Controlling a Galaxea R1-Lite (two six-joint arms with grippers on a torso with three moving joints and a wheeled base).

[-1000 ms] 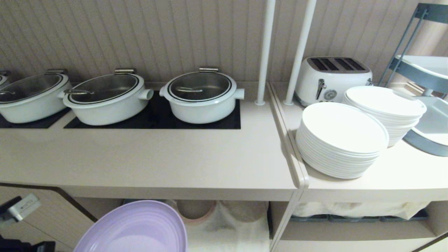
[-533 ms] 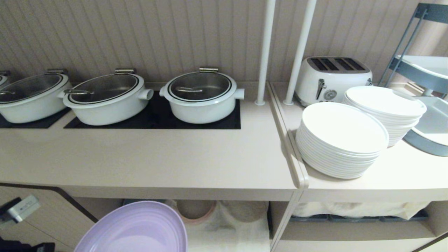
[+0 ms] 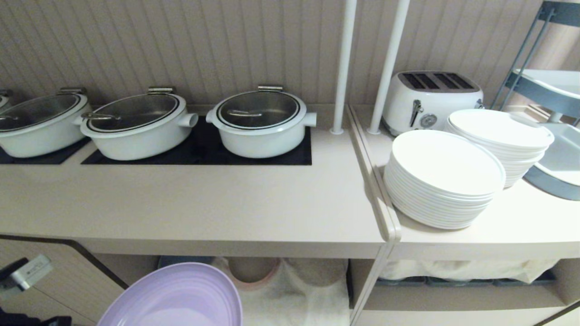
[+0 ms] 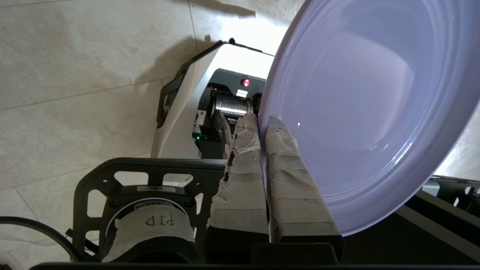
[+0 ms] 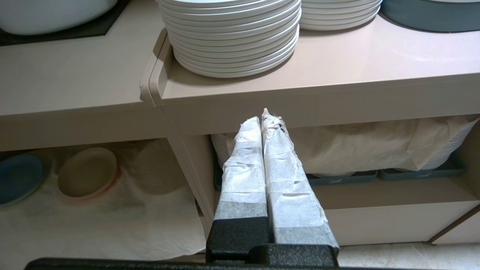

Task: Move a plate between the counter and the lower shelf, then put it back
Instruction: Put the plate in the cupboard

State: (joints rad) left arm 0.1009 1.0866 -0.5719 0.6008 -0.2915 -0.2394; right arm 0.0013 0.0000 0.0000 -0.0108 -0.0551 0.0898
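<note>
The lavender plate (image 3: 174, 299) hangs at the bottom left of the head view, in front of and below the counter (image 3: 195, 208). In the left wrist view my left gripper (image 4: 262, 120) is shut on the plate (image 4: 360, 112), its taped fingers pinching the rim from both sides. The lower shelf (image 3: 294, 290) lies under the counter, lined with a wrinkled white cloth, with a beige-pink plate stack (image 3: 251, 271) on it. My right gripper (image 5: 262, 116) is shut on nothing and points at the cabinet front below the white plates.
Three white lidded pots (image 3: 260, 122) sit on black hob panels at the counter's back. Two stacks of large white plates (image 3: 444, 176) and a white toaster (image 3: 432, 97) stand on the paler top to the right. A blue plate (image 5: 17, 178) lies on the shelf cloth.
The whole head view has shifted slightly, so the camera has moved. The plate sits a little lower in the picture, still held by the left gripper.
</note>
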